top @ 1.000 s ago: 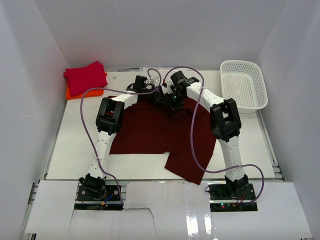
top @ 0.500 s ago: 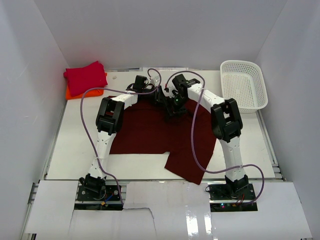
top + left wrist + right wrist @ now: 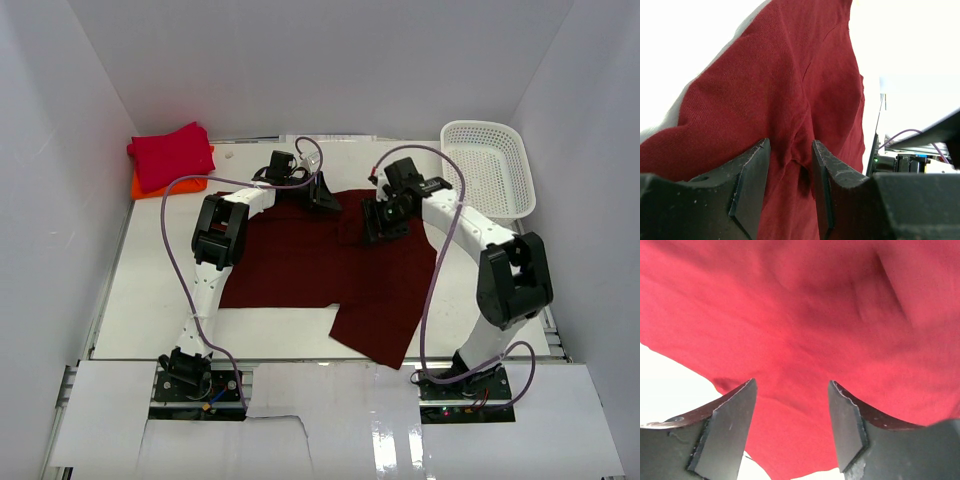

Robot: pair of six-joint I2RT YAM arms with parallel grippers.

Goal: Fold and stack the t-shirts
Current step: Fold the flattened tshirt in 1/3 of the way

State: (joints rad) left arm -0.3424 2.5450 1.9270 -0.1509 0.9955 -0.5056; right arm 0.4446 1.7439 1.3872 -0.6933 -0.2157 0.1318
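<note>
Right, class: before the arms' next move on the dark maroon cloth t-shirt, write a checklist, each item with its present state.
1. The dark maroon cloth t-shirt lies spread on the white table: ok.
2. Its outline is a neat rectangle: not ok, uneven near edge.
3. The right gripper is open, nothing pinched: ok.
4. The left gripper firmly holds the far edge: cannot tell; cloth bunches between its jaws.
5. The folded bright crimson shirt sits on the orange shirt, far left: ok.
6. The white plastic mesh basket stands apart from the maroon shirt: ok.
</note>
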